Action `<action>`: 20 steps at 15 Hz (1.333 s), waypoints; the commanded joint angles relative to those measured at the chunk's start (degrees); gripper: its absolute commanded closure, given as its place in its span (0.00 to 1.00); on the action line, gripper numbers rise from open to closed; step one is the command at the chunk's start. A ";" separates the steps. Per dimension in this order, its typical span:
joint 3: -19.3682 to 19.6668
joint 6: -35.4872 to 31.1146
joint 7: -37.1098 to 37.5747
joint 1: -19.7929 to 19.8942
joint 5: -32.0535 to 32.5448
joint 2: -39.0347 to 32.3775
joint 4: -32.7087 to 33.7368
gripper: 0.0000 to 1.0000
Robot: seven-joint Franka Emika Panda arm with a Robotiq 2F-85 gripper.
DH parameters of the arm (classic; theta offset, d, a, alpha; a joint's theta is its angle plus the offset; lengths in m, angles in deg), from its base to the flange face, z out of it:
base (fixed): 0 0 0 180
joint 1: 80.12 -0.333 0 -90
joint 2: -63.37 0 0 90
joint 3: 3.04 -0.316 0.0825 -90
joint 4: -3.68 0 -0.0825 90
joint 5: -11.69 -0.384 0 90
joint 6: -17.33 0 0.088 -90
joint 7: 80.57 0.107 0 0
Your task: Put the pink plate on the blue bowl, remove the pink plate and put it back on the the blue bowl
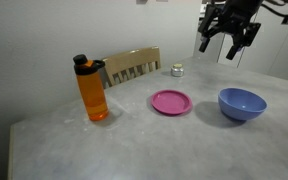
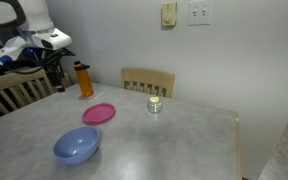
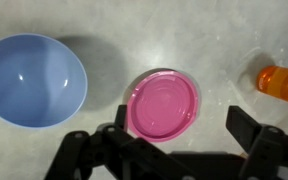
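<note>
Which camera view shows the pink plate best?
The wrist view: it looks straight down on the pink plate, large and central. Both exterior views show the plate whole but small and at a slant.

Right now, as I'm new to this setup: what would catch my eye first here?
The pink plate lies on the table, the blue bowl beside it, apart. A tall orange bottle stands on the plate's other side, and the open gripper hangs above, empty.

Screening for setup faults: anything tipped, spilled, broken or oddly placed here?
Nothing stands out. The pink plate lies flat, the blue bowl sits upright beside it, apart, the orange bottle stands upright, and no spill shows. The gripper hangs open above, empty.
</note>
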 commanded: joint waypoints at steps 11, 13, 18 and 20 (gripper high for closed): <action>0.99 4.32 4.33 -1.98 6.40 -19.79 16.30 0.00; 1.08 4.32 4.34 -1.93 6.43 -19.29 16.23 0.00; 0.70 4.11 -0.60 -2.30 9.43 -19.70 16.54 0.00; 1.94 3.70 4.33 -4.46 13.49 -21.77 18.20 0.00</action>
